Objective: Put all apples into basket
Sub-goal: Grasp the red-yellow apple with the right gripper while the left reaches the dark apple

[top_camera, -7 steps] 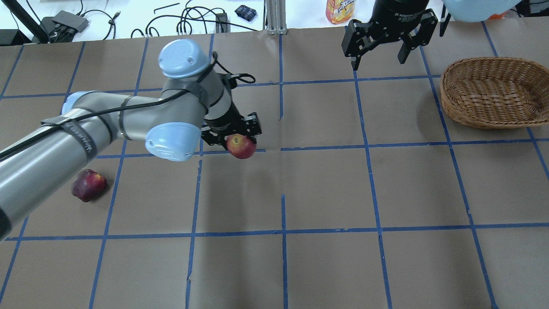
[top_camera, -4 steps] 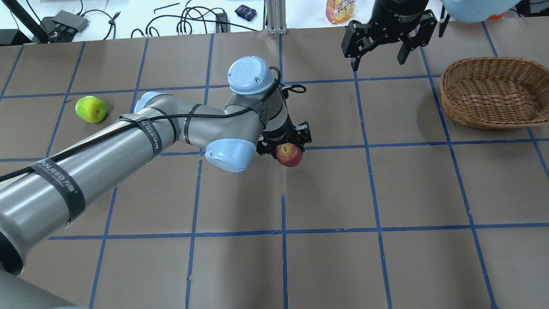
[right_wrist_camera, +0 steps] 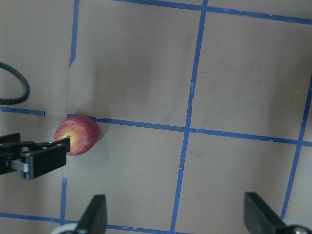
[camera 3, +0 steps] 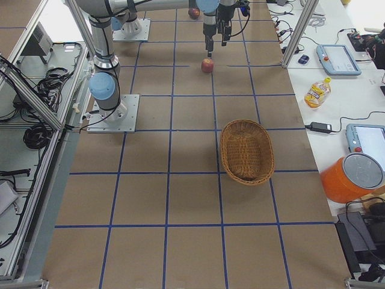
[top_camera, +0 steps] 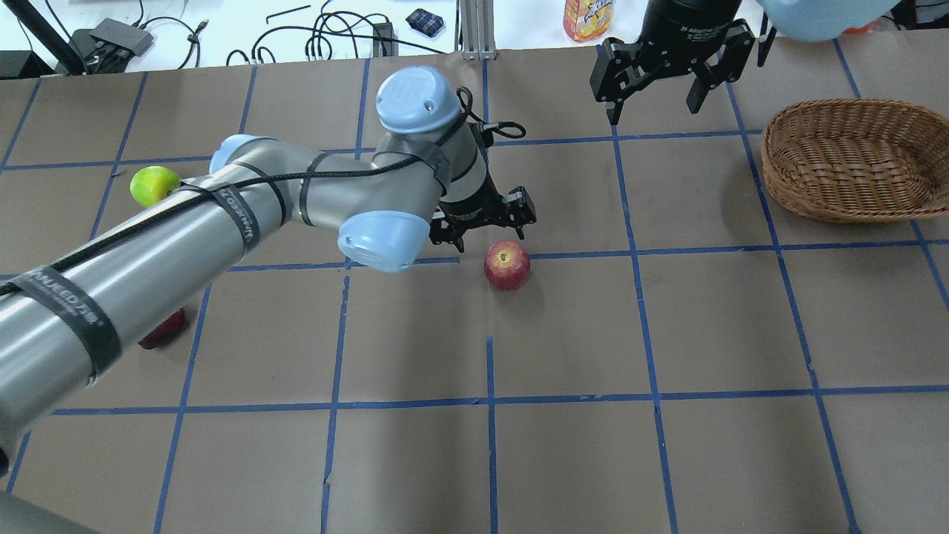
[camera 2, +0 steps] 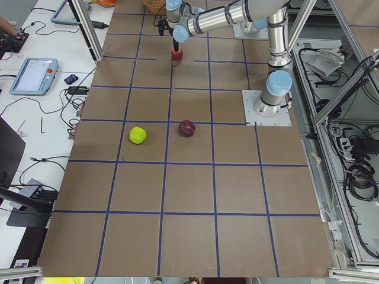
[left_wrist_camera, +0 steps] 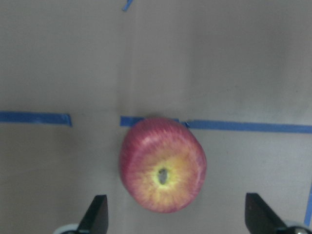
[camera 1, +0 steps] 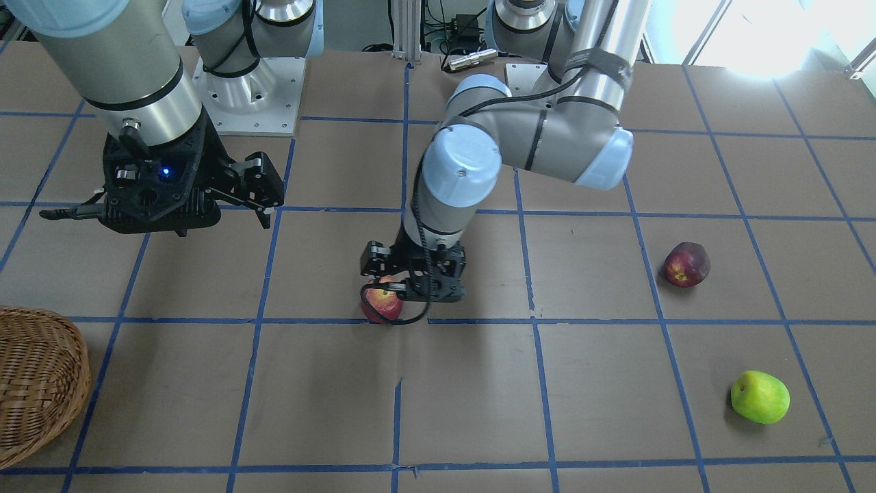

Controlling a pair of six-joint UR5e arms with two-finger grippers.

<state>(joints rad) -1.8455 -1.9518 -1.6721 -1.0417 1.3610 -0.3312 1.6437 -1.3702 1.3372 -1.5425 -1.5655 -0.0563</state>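
The red apple with yellow patches lies on the table on a blue tape line, near the middle. My left gripper is open just above and behind it, not touching; the left wrist view shows the red apple below the spread fingertips. The maroon apple and the green apple lie apart on the table's left side, both partly hidden by my left arm in the overhead view. The wicker basket stands at the far right with nothing showing in it. My right gripper is open and empty, held high at the table's back.
Blue tape lines mark a grid on the brown table cover. Cables and a juice bottle lie past the far edge. My left arm stretches across the table's left half.
My left arm carried the red apple to the right, then opened and let it go onto the table. The right gripper has not moved.
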